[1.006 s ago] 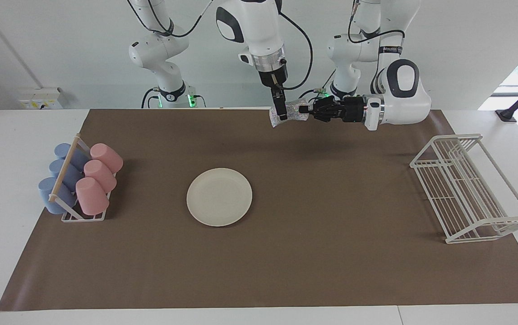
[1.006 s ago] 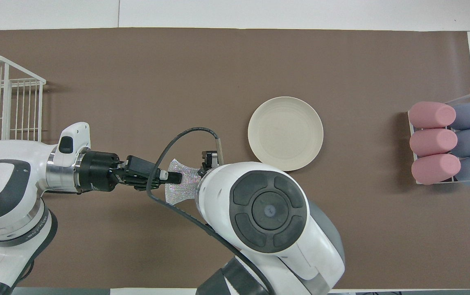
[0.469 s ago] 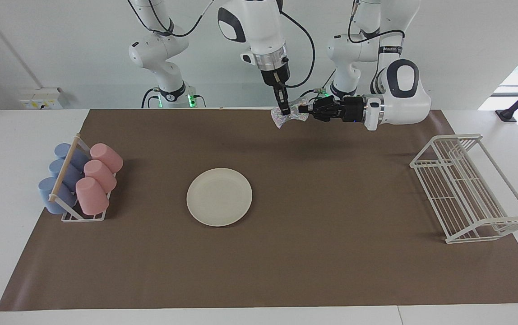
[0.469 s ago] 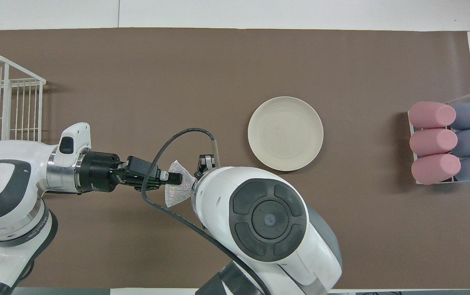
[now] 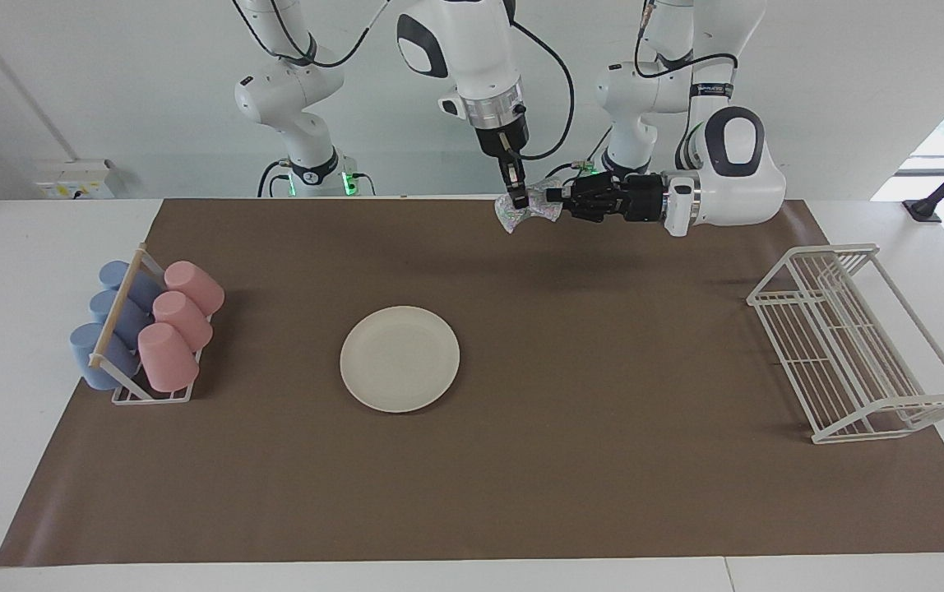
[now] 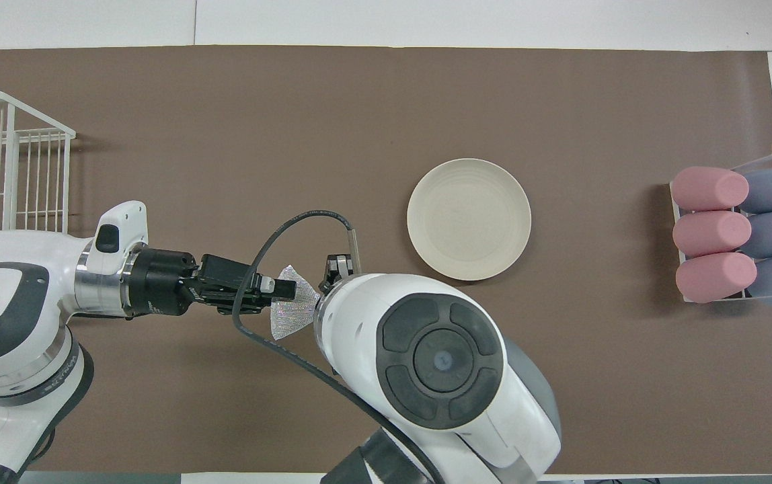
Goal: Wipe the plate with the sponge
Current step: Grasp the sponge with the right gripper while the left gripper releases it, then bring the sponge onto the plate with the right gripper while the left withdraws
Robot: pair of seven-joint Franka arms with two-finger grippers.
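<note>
The silvery, glittery sponge (image 5: pixel 531 214) hangs in the air over the brown mat, between both grippers; it also shows in the overhead view (image 6: pixel 288 317). My right gripper (image 5: pixel 515 200) points straight down and is shut on one end of it; the arm's wrist largely covers that gripper in the overhead view (image 6: pixel 331 269). My left gripper (image 5: pixel 550 197) reaches in level from the left arm's end and is opening to let go of the sponge's other edge (image 6: pixel 287 288). The cream-white plate (image 5: pixel 400 358) lies flat on the mat, bare (image 6: pixel 469 219).
A rack of pink and blue cups (image 5: pixel 147 329) stands at the right arm's end of the mat (image 6: pixel 739 235). A white wire dish rack (image 5: pixel 850 345) stands at the left arm's end (image 6: pixel 3 161).
Both grippers, with the sponge between them, stayed almost where they were. The plate has not moved.
</note>
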